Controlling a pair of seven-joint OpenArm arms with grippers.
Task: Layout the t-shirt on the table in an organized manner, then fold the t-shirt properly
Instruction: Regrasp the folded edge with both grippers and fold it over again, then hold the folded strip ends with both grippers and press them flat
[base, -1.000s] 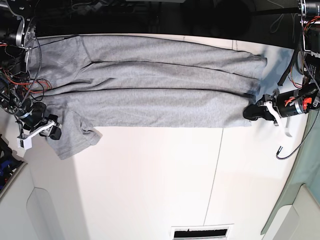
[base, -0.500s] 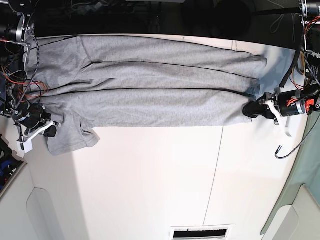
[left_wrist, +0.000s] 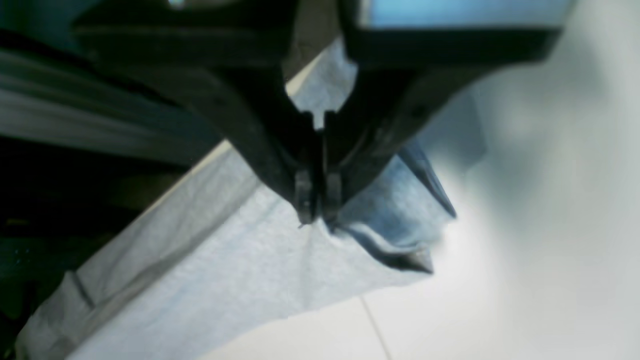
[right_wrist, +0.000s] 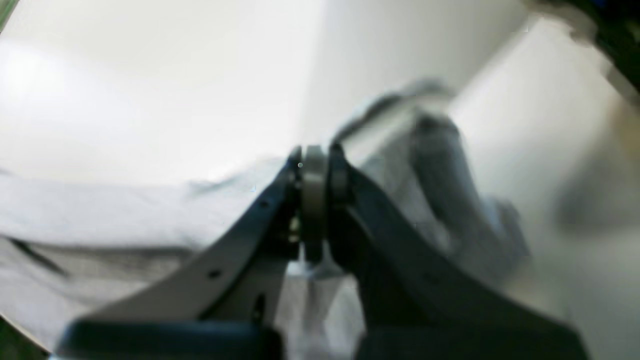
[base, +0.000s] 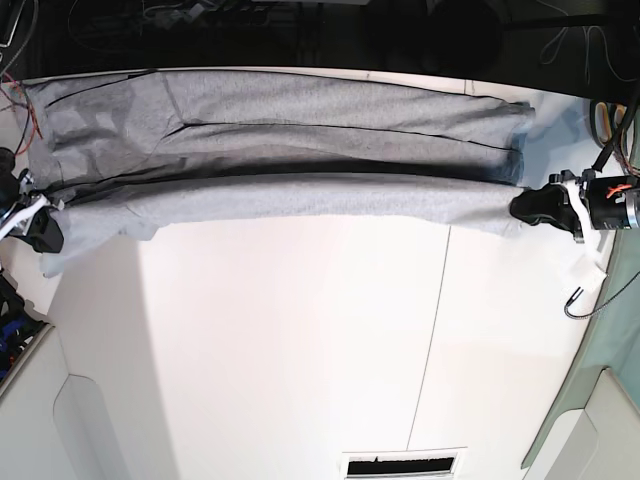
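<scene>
Shirt (base: 300, 150) lies stretched across the far side of the tabletop (base: 300, 350), near edge lifted. Left tool (base: 528, 208) and right tool (base: 45, 228) each clamped on an end. Soft, light, droops mid-span; grip corners, keep tension even.

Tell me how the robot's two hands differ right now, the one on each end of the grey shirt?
The left hand pinches a corner of the t-shirt at the overhead view's right end; the right hand grips the opposite end. The left hand lies over the table, while the right hand sits at its edge. Both are shut on fabric.
</scene>
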